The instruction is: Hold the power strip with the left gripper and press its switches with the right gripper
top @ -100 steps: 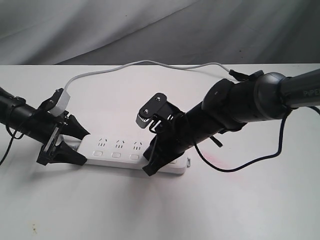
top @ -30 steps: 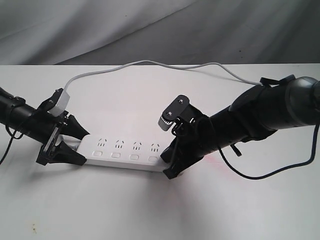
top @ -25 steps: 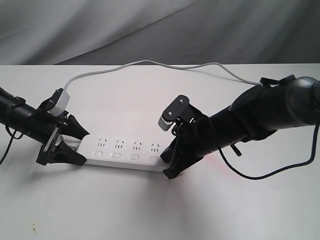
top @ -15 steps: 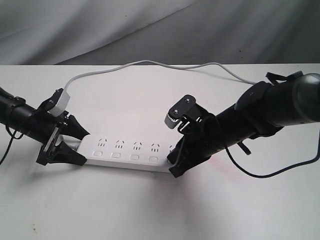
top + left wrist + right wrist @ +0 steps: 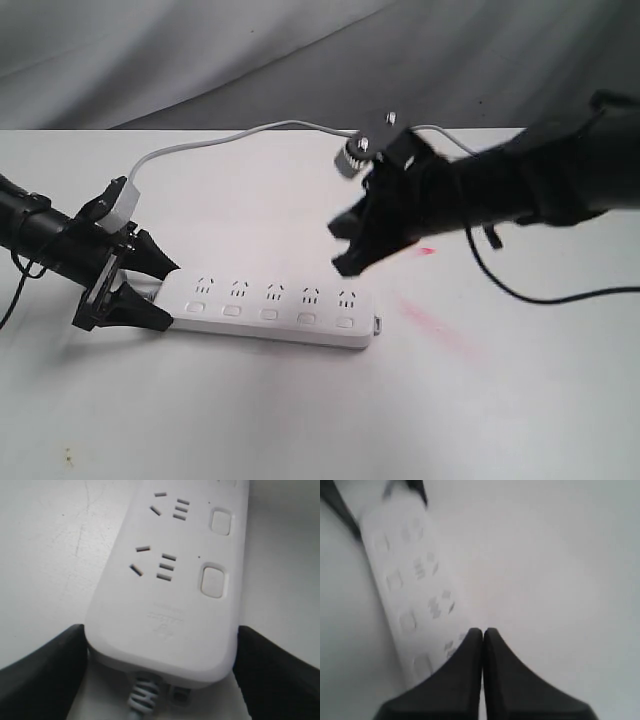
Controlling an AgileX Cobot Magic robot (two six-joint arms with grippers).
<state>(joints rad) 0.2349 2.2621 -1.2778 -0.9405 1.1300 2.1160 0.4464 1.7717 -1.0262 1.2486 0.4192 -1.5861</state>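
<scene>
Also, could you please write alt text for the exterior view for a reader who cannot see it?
A white power strip lies on a white table, its corded end held between the jaws of the left gripper. The right gripper hangs in the air above the other end, clear of the five switches.

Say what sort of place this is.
Probably a robotics lab test bench: a bare white table stands against a grey cloth backdrop. The robot's left gripper clamps the end of a power strip, and its right gripper is clear of it.
</scene>
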